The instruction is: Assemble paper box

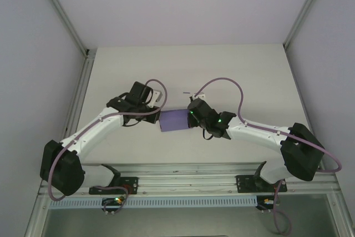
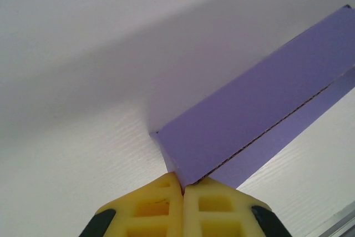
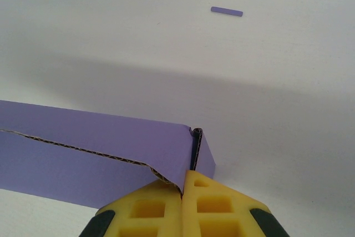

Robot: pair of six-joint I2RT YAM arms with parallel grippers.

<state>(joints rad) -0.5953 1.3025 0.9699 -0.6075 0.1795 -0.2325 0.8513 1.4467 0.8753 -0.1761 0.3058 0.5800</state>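
white table (image 1: 222, 70) below; left gripper (image 2: 183, 184) and right gripper (image 3: 183, 178) each clamp an end of the paper box (image 1: 175, 120) (folded, ends seemingly unclosed).

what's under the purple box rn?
Around the paper box, white table and the box's shadow show; the left gripper and right gripper pinch its opposite ends. The patch directly beneath is covered. A small purple strip lies apart on the table, not under it.

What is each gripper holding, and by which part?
The purple thin-card paper box: left gripper pinches one end's corner, right gripper the other end's folded edge.
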